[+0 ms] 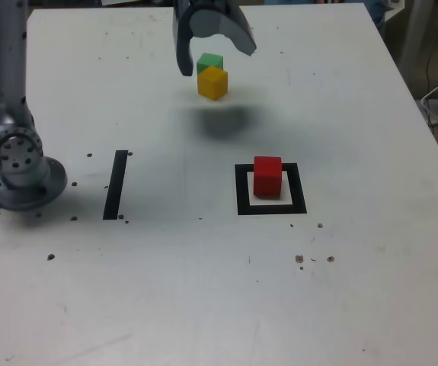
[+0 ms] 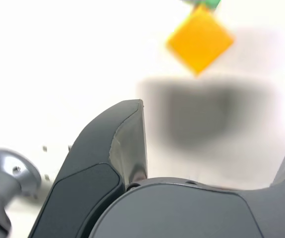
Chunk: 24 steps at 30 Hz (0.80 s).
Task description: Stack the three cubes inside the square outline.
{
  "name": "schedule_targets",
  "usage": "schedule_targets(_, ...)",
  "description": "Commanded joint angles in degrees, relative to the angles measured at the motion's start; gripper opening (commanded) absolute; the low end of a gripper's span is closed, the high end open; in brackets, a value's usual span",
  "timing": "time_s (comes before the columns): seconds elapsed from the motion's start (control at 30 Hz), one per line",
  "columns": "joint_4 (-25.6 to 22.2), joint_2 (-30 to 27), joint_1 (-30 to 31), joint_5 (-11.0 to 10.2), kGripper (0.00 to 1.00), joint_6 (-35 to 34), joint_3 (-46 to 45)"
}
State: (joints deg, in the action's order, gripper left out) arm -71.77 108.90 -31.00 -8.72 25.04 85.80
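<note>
Overhead, the hand (image 1: pixel 217 55) hangs with its jaws spread wide and nothing between them, above the yellow cube (image 1: pixel 212 82) and the green cube (image 1: pixel 210 62) touching behind it on the white surface (image 1: pixel 356 290). Well apart, nearer the camera, the red cube (image 1: pixel 267 176) sits inside the square outline (image 1: pixel 271 207).

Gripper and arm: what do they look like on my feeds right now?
The gripper has two dark grey, curved, claw-like jaws with smooth matte shells. The arm is silver-grey metal, with a round joint housing ringed by small bolt holes on a blocky base. A dark cable shows beside the arm; no markings visible.
</note>
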Motion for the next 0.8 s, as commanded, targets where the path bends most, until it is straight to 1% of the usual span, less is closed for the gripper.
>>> schedule_targets(0.0, 0.8, 0.9, -0.8, -1.1, 1.0, 2.3, -0.1)
schedule_targets(0.1, 1.5, 1.9, -1.9, -4.0, 1.0, 5.7, -0.8)
schedule_targets(0.13, 1.8, 2.3, -2.2, -5.2, 1.0, 7.3, -1.2)
schedule_targets(0.23, 2.8, 3.2, -2.5, -7.1, 1.0, 11.7, -2.2)
schedule_targets(0.3, 3.7, 3.5, -2.3, -7.4, 1.0, 14.3, -3.0)
schedule_targets(0.4, 4.8, 3.7, -1.6, -7.2, 0.99, 16.2, -4.3)
schedule_targets(0.6, 5.9, 4.8, -0.6, -7.0, 0.98, 16.9, -5.1)
schedule_targets(0.77, 6.9, 7.4, -0.1, -7.7, 0.96, 17.0, -4.5)
